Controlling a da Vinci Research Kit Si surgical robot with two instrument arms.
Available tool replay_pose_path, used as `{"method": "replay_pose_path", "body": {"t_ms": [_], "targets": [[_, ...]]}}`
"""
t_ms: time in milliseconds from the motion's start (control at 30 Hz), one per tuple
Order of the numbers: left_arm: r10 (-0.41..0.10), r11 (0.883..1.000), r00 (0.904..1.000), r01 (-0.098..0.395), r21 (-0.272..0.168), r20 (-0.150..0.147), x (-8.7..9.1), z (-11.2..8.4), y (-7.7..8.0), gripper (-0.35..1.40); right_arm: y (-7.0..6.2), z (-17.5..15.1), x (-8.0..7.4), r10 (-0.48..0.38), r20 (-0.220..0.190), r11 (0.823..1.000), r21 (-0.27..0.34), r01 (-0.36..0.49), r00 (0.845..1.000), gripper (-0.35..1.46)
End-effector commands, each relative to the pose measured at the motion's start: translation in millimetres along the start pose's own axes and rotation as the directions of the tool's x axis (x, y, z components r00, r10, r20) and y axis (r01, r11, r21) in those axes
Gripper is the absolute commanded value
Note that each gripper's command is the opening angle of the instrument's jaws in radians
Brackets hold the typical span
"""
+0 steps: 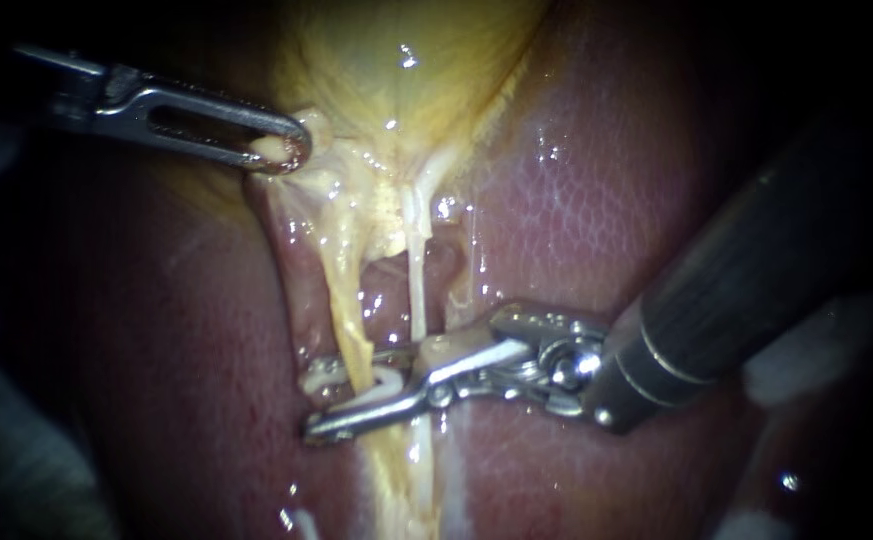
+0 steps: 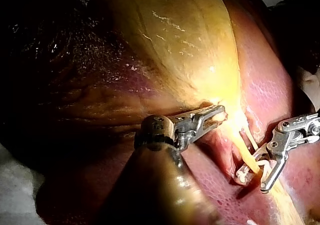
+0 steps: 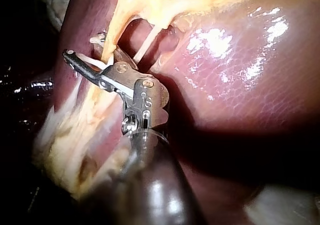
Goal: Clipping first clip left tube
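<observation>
My right instrument [image 1: 321, 402] comes in from the right, and its jaws carry a white clip [image 1: 384, 385] that straddles the left tube [image 1: 341, 290], a flat yellowish strand. The thin pale right tube [image 1: 418, 290] runs down just beside it and passes behind the upper jaw. At the upper left my left instrument [image 1: 281, 150] is shut on a fold of tissue at the neck of the yellow gallbladder [image 1: 396, 60], holding it taut. In the left wrist view the right instrument [image 2: 252, 180] and clip [image 2: 245, 172] lie ahead of the left instrument [image 2: 217, 112]. The right wrist view shows the clip [image 3: 92, 61] between the jaws [image 3: 85, 47].
Glossy red-brown liver [image 1: 576, 200] lies on both sides of the tubes. Between the two tubes is a dissected window with pink tissue behind it [image 1: 391, 285]. Yellow fatty tissue [image 1: 406, 470] runs on below the clip. White gauze [image 1: 816, 350] shows at the right edge.
</observation>
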Motion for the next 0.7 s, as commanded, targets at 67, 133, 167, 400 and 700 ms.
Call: {"method": "replay_pose_path", "body": {"t_ms": [67, 133, 167, 400, 700], "targets": [[0.0, 1.0, 1.0, 0.0, 0.0, 0.0, 0.0, 0.0, 0.0, -0.35, -0.1, 0.4, 0.0, 0.0, -0.003, 1.0, 0.002, 0.0, 1.0, 0.5], [0.0, 1.0, 1.0, 0.0, 0.0, 0.0, 0.0, 0.0, 0.0, -0.35, -0.3, 0.7, 0.1, -0.001, -0.007, 1.0, 0.007, 0.001, 1.0, 0.5], [0.0, 1.0, 1.0, 0.0, 0.0, 0.0, 0.0, 0.0, 0.0, -0.35, -0.4, 0.8, 0.1, -0.001, -0.008, 1.0, 0.009, 0.001, 1.0, 0.5], [0.0, 1.0, 1.0, 0.0, 0.0, 0.0, 0.0, -0.1, 0.0, -0.35, -1.0, 1.4, 0.0, -0.003, -0.016, 1.0, 0.028, 0.003, 1.0, 0.49], [0.0, 1.0, 1.0, 0.0, -0.001, 0.0, 0.0, -0.1, 0.0, -0.35, -3.1, 0.9, 0.0, -0.004, -0.015, 0.998, 0.068, 0.005, 1.0, 0.48]]}}
